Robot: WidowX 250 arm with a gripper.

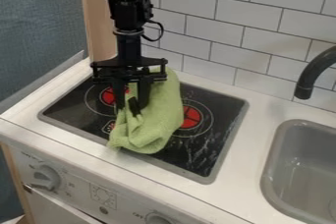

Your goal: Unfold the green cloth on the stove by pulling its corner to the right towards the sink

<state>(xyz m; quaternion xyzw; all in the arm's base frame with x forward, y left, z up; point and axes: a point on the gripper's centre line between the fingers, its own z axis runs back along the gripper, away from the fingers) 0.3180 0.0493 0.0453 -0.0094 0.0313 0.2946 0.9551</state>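
- White wall tiles (pixel 230 43) rise behind a pale surface (pixel 263 105) with a sink (pixel 308 174) set into it, a dark faucet (pixel 315 70) at its rim, and control knobs (pixel 46 176) on the front panel below.
- Seen from the fixed camera, a green cloth (pixel 164 115) lies bunched on the black stovetop (pixel 223 115), partly over the printed red burners (pixel 190 117), its lower end near the front edge.
- Directly over the cloth is the gripper (pixel 130 108), pointing down; its fingers (pixel 119 90) stand moderately apart, with green fabric showing between them. Whether they press on it I cannot tell.
- The cloth looks light, soft and floppy, probably with a grippy, towel-like weave; nothing about it seems fragile.
- Its loose folds near the gripper look like the best hold: a raised ridge should pinch easily, while a flat part might slip away. Held at one point, it would likely droop and trail its lower end.
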